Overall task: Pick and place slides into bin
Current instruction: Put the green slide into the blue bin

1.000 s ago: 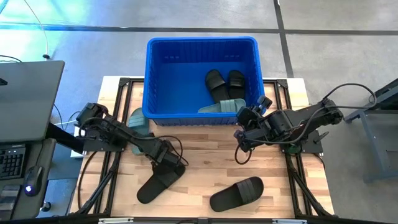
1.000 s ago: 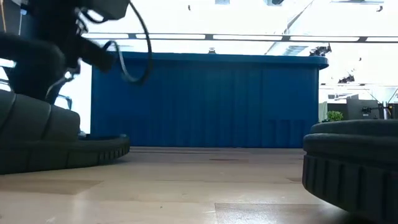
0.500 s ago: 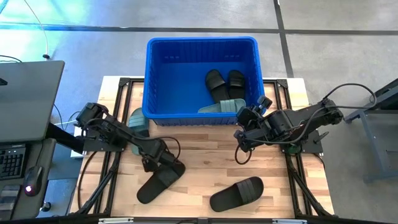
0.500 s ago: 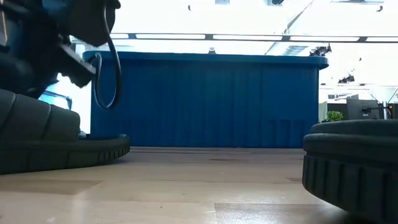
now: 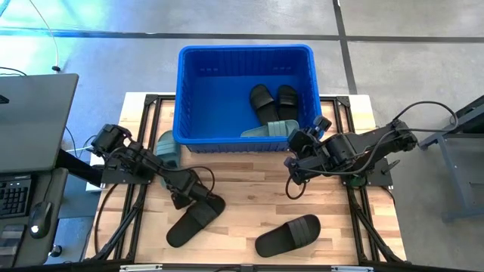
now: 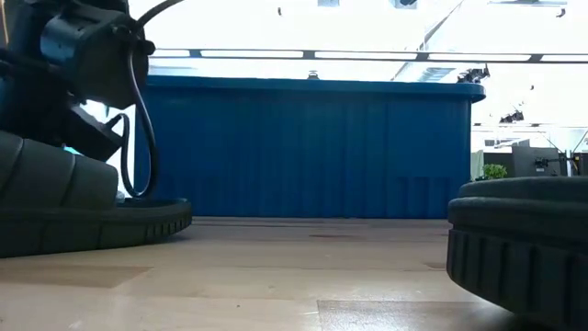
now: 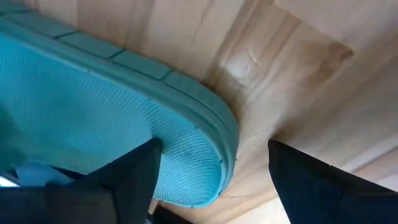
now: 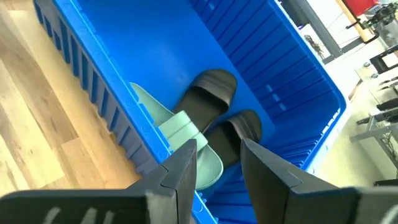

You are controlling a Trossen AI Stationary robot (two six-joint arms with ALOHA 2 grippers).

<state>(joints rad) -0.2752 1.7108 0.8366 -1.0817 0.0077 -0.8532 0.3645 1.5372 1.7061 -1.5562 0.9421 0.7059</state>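
The blue bin (image 5: 246, 94) stands at the table's far middle and holds two black slides (image 5: 272, 102) and a green slide (image 5: 272, 129). On the table lie a green slide (image 5: 168, 146) by the bin's near left corner, a black slide (image 5: 193, 221) at the near left, and another black slide (image 5: 288, 235) at the near middle. My left gripper (image 7: 212, 149) is open, pointing steeply down over the near end of the green slide on the table. One finger is over the footbed and the other is past the rim. My right gripper (image 8: 219, 149) hovers open above the bin's near right corner.
The wooden tabletop (image 5: 249, 193) between the bin and the two black slides is bare. In the low view the two black slides (image 6: 55, 202) (image 6: 524, 244) fill the near corners, with the bin's wall (image 6: 312, 147) behind. A desk with a keyboard (image 5: 15, 196) stands left of the table.
My left gripper has come down and slightly toward the table's near left, onto the near end of the green slide on the table, tipping a little steeper. The slides have not moved.
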